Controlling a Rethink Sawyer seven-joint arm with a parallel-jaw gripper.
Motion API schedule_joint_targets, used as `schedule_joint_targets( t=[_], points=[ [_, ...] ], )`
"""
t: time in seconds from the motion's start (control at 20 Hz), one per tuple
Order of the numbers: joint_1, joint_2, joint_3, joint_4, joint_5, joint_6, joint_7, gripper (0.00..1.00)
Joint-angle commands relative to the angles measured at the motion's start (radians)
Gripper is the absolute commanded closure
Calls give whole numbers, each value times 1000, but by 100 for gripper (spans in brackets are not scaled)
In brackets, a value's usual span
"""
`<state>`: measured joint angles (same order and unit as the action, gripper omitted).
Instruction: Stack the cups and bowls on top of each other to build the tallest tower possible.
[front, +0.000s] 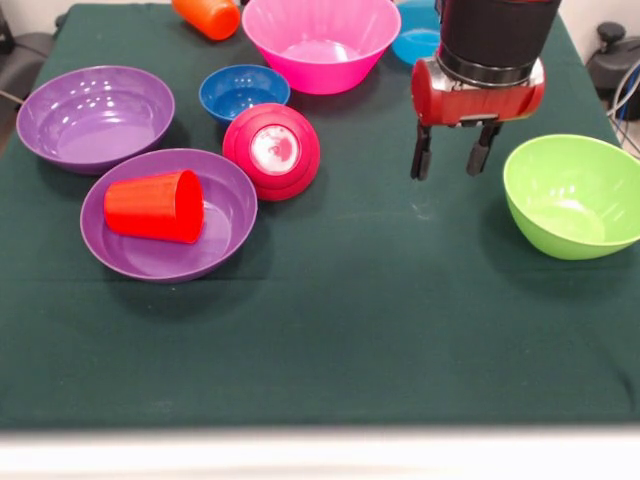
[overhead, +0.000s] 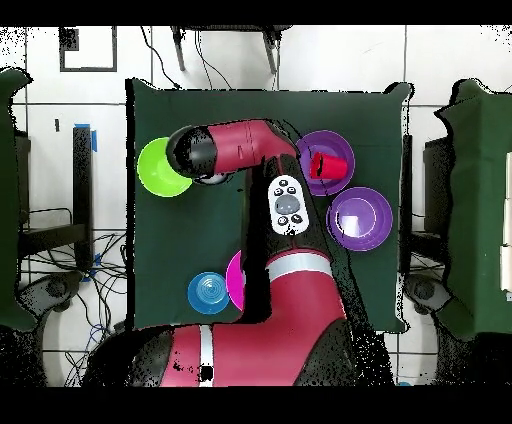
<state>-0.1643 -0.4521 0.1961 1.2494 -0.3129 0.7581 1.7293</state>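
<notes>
The red cup (front: 155, 206) lies on its side inside the nearer purple bowl (front: 225, 230), in the left half of the front view, its open mouth turned toward the right. A second purple bowl (front: 95, 117) sits upright just above and to the left of it, empty. To the right of the cup-holding bowl, the small crimson bowl (front: 271, 150) rests upside down, touching or almost touching that bowl's rim. Just above it stands the small dark blue bowl (front: 243, 91), and beyond that, at the top centre, the big pink bowl (front: 320, 40). The orange cup (front: 207, 16) lies tipped over at the top edge, left of the pink bowl, and the light blue bowl (front: 415, 40) shows partly at the pink bowl's right, behind the arm. The lime green bowl (front: 572, 195) sits upright at the right side of the frame.

The gripper (front: 452, 155) hangs over bare green cloth (front: 330, 340) between the crimson bowl and the lime green bowl, nearer the lime one. Its two dark fingers (front: 421, 155) are spread apart and hold nothing. The red cup lies well to the left of them, with the crimson bowl between. No pieces are stacked apart from the cup lying in its bowl.

In the overhead view the arm (overhead: 290, 290) covers much of the table's middle; the lime green bowl (overhead: 158, 168) shows at left and the two purple bowls at right.
</notes>
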Motion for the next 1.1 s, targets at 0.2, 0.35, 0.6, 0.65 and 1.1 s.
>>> schedule_joint_targets(
  t=[0.2, 0.35, 0.6, 0.65, 1.1],
  points=[
    [7, 12, 95, -26, 63, 180, -37, 0],
    [15, 1, 97, -65, 84, 272, -59, 0],
    [31, 15, 95, -122, 90, 326, -61, 0],
    [38, 16, 89, -129, 86, 327, -54, 0],
    [74, 95, 78, -165, 66, 139, 39, 0]
  ],
)
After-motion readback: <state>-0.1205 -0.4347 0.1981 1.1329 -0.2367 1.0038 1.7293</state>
